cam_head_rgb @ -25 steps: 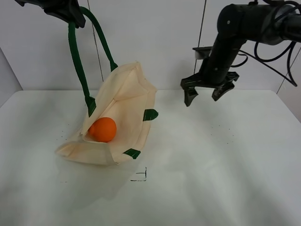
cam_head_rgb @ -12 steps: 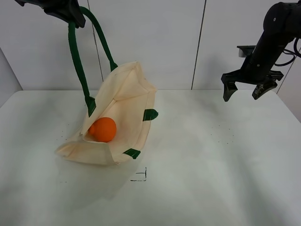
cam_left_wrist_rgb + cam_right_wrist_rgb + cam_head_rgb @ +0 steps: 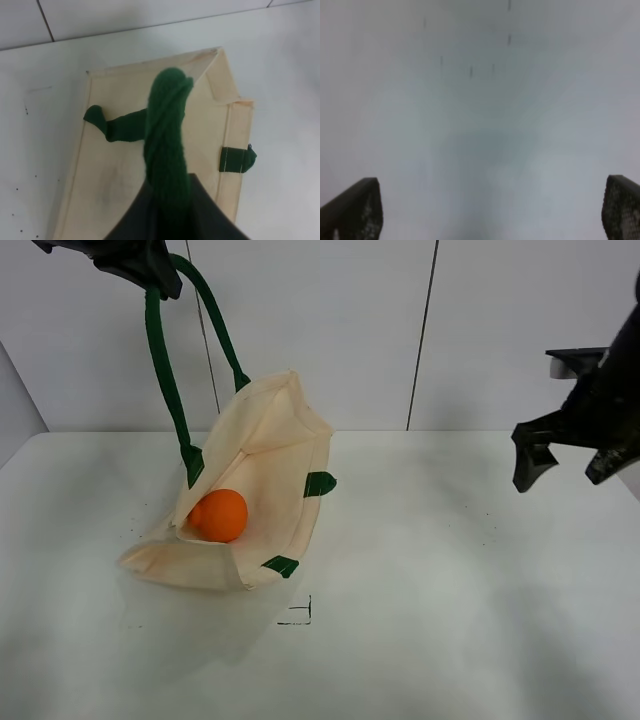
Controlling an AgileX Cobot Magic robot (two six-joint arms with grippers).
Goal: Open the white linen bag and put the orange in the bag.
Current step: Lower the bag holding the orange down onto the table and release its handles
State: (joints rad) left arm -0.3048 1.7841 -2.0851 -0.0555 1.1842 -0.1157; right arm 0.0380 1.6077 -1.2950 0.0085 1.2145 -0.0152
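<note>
The white linen bag lies tilted on the table at the left, its mouth held open. The orange sits inside it near the bottom. My left gripper is high at the top left, shut on one dark green strap handle, pulling it up. The left wrist view shows the twisted green strap running into the jaws, with the cream bag below. My right gripper is open and empty at the far right, above the table; its fingertips frame blurred bare table.
The white table spreads under both arms, with a small black corner mark in front of the bag. A pale panelled wall stands behind.
My right gripper, open and empty, has swung from beside the bag's right side out to the far right edge. The left gripper, bag and orange have not moved.
</note>
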